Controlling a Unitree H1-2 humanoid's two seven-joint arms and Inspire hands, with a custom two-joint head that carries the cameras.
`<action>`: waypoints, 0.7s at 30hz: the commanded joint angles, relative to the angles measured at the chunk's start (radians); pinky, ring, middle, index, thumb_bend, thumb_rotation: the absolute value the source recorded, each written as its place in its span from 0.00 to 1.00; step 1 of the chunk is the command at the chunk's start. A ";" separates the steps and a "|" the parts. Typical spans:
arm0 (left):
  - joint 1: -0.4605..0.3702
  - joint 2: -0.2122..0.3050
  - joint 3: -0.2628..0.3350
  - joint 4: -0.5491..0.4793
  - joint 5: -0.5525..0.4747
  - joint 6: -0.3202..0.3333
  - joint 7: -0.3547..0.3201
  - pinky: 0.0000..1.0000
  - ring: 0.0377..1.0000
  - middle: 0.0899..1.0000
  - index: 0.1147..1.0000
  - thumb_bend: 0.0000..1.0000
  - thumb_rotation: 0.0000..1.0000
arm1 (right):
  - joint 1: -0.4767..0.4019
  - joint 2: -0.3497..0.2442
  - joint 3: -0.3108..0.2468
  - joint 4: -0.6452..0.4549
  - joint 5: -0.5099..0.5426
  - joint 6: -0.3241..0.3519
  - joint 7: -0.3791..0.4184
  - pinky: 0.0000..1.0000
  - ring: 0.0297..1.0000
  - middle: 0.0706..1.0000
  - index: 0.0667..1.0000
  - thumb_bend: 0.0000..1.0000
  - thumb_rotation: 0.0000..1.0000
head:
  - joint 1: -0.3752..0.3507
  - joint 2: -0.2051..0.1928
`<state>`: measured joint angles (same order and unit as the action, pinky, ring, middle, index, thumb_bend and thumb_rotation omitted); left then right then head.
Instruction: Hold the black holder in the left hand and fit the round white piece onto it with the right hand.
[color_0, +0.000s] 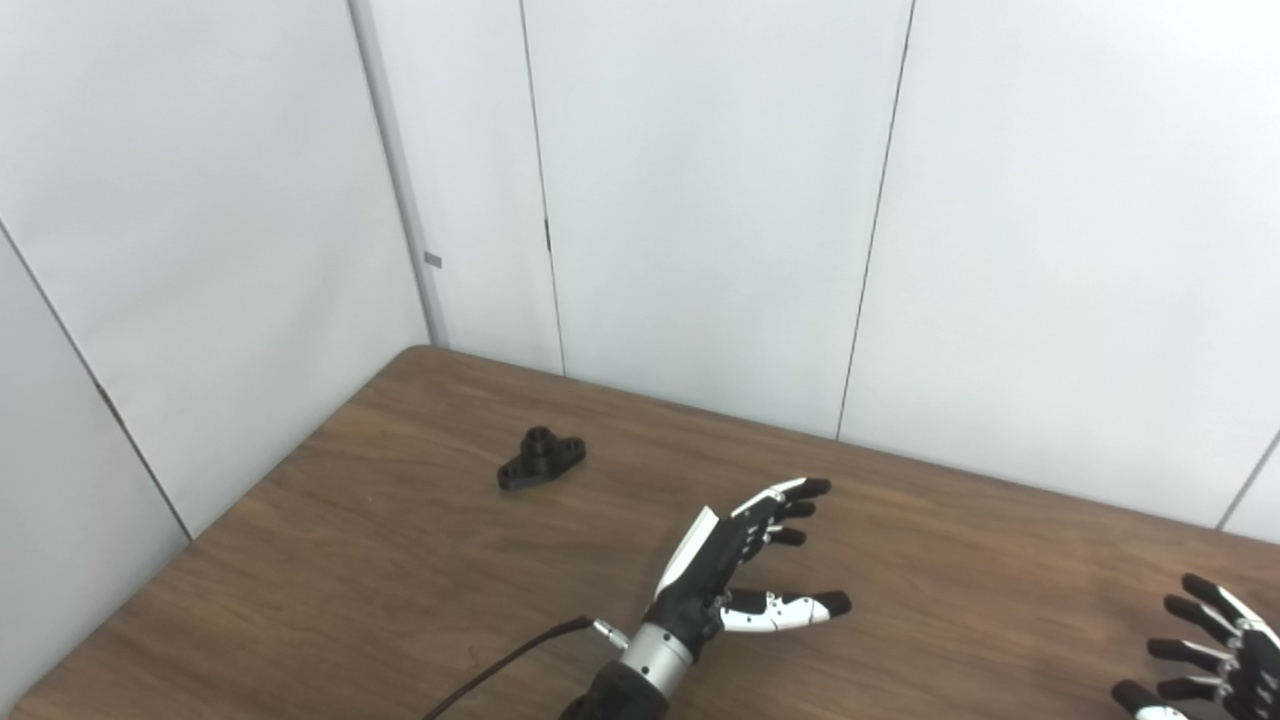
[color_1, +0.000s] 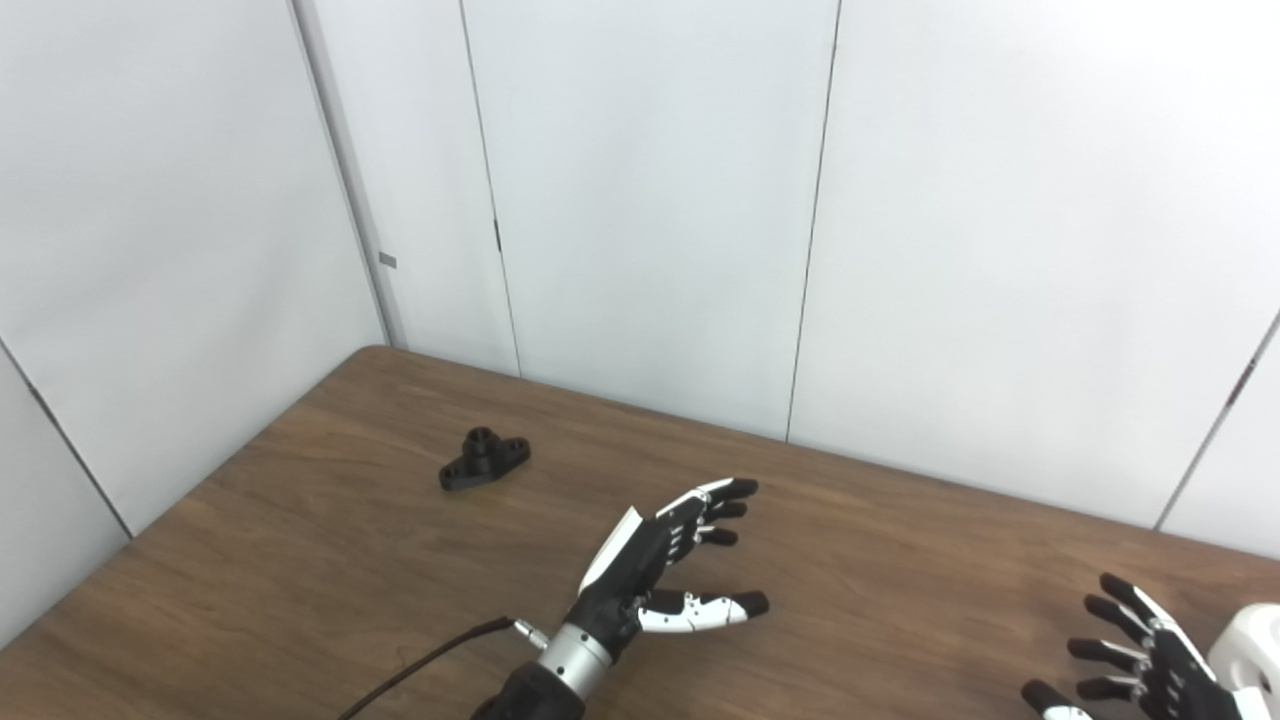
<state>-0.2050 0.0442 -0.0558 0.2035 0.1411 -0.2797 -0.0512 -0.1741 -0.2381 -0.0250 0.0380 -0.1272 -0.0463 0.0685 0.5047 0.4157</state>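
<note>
Nearest the camera, right robot hand (color_1: 1140, 660) sits at the bottom right corner, partly cut by the frame: black fingers (color_1: 1125, 600) spread apart, holding nothing. Just beside it on the right, a white piece (color_1: 1250, 640) rests on the worktop (color_1: 900, 580), only partly in view; smooth, rounded, matte, with a dark round hole visible on its face. Left robot hand (color_1: 665, 560) hovers mid-worktop, palm side-on, fingers extended and apart, thumb out, empty; black shell with white panels, metal wrist collar, dark cable trailing toward the bottom edge. Holder (color_1: 484, 458) lies flat on the worktop, well apart from both hands, toward the far left corner: matte black, elongated flange base with a short raised round hub in the middle. Worktop is brown wood-grain laminate; plain white wall panels behind.
</note>
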 joint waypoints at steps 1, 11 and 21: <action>0.034 -0.009 -0.004 0.015 -0.012 0.000 0.009 0.77 0.87 0.89 0.84 0.75 0.18 | -0.024 -0.017 -0.009 -0.042 0.011 -0.017 0.003 0.54 0.69 0.82 0.87 0.54 0.25 | 0.001 0.005; 0.015 0.071 0.008 -0.054 -0.008 0.041 -0.026 0.59 0.71 0.79 0.80 0.72 0.01 | -0.017 -0.013 -0.013 -0.037 0.013 -0.019 0.009 0.53 0.68 0.81 0.86 0.56 0.29 | 0.001 0.010; -0.027 0.166 0.016 -0.134 0.093 0.120 -0.011 0.56 0.66 0.70 0.68 0.67 0.00 | -0.022 -0.014 -0.017 -0.032 0.005 -0.015 0.008 0.54 0.69 0.82 0.86 0.55 0.30 | 0.020 0.011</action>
<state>-0.1900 0.2003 -0.0480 0.1034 0.2203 -0.1599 -0.0817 -0.1606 -0.2374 -0.0352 0.0334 -0.1249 -0.0421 0.0818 0.5231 0.4264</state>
